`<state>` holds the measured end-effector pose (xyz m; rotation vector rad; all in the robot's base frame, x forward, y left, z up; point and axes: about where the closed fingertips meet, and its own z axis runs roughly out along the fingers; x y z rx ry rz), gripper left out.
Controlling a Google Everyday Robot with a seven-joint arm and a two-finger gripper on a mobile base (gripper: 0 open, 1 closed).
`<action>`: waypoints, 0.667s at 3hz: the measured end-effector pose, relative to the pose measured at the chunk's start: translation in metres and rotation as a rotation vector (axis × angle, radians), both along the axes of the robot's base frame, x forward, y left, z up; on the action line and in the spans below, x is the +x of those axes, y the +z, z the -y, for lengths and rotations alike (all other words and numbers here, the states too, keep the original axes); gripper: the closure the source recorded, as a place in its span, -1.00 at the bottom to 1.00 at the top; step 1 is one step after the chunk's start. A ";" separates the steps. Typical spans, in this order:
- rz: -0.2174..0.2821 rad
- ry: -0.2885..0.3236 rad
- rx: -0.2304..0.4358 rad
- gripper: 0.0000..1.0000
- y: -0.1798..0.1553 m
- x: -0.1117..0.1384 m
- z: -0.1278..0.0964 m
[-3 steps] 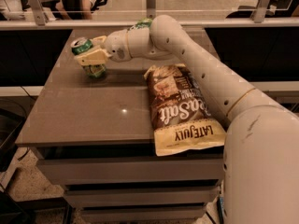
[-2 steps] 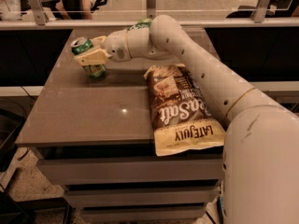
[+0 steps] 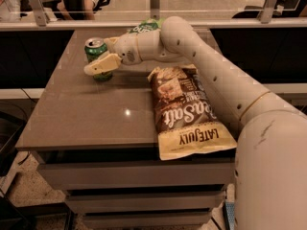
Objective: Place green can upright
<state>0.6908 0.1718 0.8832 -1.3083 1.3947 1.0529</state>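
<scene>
The green can stands upright on the brown table near its far left corner, silver top facing up. My gripper reaches in from the right and is open around the can. One pale finger crosses the front of the can's lower half, and the other sits behind it on the right. The can's base touches the table or is just above it; the finger is above that spot.
A large brown and yellow chip bag lies flat on the right half of the table, overhanging the front edge. A green snack bag peeks out behind my arm at the back. A rail and glass run behind the table.
The can was tilted in my gripper with its top leaning left; it now stands upright on the table. My gripper is still around it.
</scene>
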 end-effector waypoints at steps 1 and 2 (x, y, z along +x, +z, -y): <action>0.008 -0.021 -0.025 -1.00 0.002 0.003 0.020; 0.054 -0.054 -0.064 -1.00 0.012 0.014 0.055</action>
